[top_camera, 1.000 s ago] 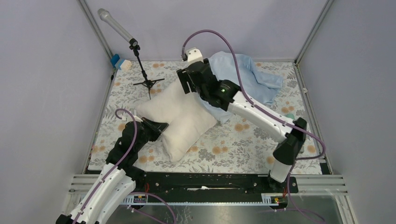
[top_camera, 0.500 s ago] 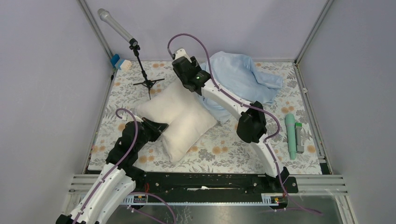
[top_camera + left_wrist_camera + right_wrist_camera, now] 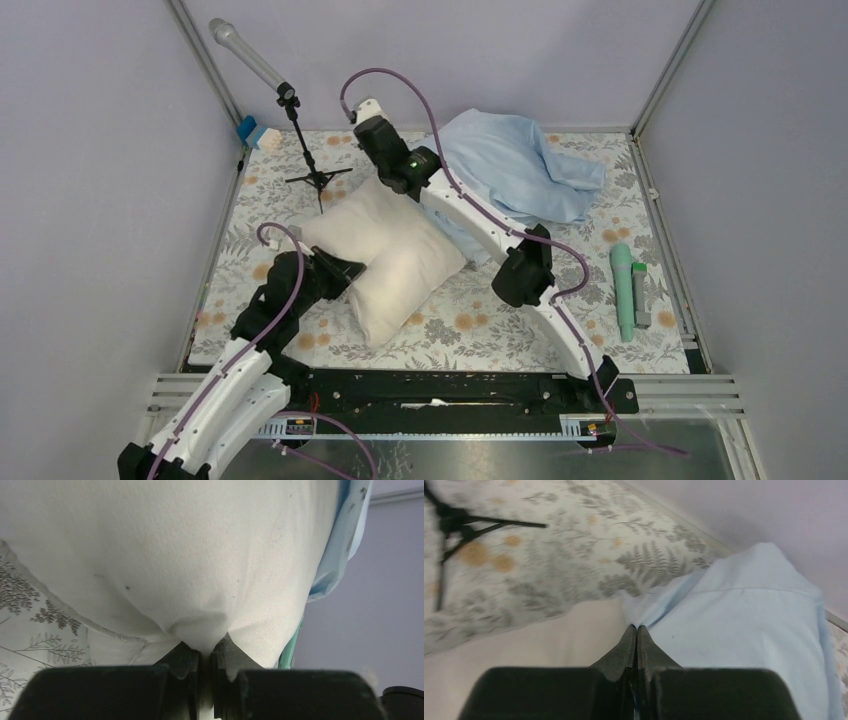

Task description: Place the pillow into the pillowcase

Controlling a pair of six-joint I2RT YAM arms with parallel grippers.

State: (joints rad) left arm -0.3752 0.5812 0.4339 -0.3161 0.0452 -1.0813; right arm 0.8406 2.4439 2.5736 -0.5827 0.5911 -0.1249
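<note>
**Step in hand:** open the mouth of the pillowcase (image 3: 515, 165) over the far corner of the pillow (image 3: 395, 255).

**Grip state.** My left gripper (image 3: 206, 652) is clenched on a fold of the pillow's near-left edge, and the cream fabric bunches between the fingers. My right gripper (image 3: 636, 630) is at the pillow's far edge. Its fingers are pressed together on what looks like the hem of the pillowcase, just where blue cloth meets cream.

**Procedure, as I judge it:**
1. Use the left grip as the anchor. The pillow is soft and will fold rather than slide if it is pushed from one point only.
2. Lift the hem with the right gripper, then draw it over the corner toward the left arm. Confirm that only one layer is pinched, because two layers close the mouth.
3. Move slowly, because thin cloth slips out of a tip pinch.

**Container status.** The pillowcase lies crumpled at the far right of the floral tablecloth (image 3: 480, 310), touching the pillow's far-right side. Nearly all of the pillow lies outside it, mid-table. I cannot tell whether any corner is already inside.
</note>
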